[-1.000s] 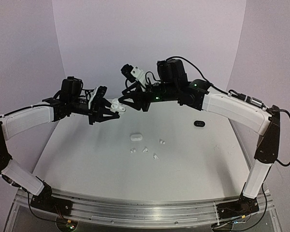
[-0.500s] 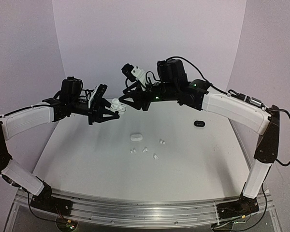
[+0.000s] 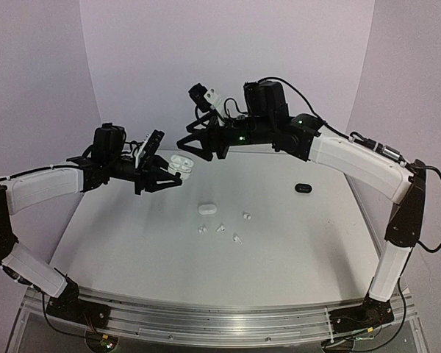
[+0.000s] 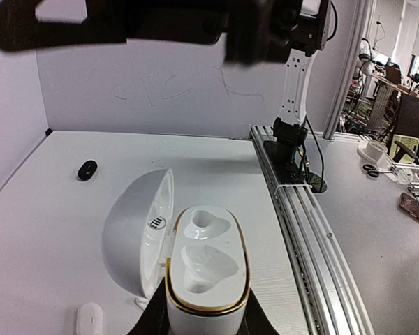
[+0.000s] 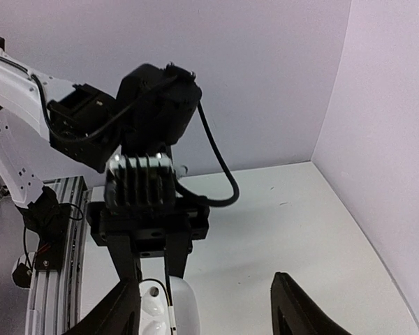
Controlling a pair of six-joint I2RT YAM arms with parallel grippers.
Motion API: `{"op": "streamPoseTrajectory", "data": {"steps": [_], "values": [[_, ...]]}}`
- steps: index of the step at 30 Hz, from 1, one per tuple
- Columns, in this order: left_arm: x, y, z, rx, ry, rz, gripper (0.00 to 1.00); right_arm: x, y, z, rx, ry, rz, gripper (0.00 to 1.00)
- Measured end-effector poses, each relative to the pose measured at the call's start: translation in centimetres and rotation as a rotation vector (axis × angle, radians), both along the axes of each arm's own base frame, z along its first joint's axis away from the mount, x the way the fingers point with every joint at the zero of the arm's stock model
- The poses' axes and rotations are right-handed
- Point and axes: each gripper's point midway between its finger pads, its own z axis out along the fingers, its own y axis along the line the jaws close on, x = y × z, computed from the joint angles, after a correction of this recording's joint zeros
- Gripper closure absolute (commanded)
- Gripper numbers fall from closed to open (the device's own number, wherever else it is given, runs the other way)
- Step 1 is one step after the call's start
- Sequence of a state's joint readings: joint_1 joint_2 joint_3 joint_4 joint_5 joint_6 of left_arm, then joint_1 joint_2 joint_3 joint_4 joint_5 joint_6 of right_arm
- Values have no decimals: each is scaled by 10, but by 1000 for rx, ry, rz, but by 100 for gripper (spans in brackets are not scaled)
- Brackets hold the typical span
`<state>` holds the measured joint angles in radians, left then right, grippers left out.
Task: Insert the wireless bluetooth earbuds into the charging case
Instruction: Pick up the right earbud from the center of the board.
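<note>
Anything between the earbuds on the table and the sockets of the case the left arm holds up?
Nothing visible. The charging case, gripped in the left gripper, has its lid swung open and both sockets empty. The white earbuds lie uncovered on the table.

Table carries white case, black case, four white earbuds.

White table, pale lavender walls

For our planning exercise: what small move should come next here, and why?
Probably lower the right gripper to a white earbud: its jaws are open and empty, and the open charging case in the left gripper has empty wells.
</note>
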<state>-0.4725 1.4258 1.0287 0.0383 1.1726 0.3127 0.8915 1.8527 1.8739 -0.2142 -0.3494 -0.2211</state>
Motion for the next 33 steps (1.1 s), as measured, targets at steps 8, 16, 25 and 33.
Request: {"op": "streamPoseTrajectory", "data": {"steps": [8,16,25,33], "values": [[3,10,-26,4,40,160,100,2,-2,45,142,83,12,30],[9,27,-26,-51,-37,390,100,75,-64,0,207,426,-412,39],[0,44,-23,-127,-108,588,100,97,-125,-129,-84,737,-924,45],[-16,73,-20,-200,-101,689,100,66,-117,-249,-555,784,-918,42]]}}
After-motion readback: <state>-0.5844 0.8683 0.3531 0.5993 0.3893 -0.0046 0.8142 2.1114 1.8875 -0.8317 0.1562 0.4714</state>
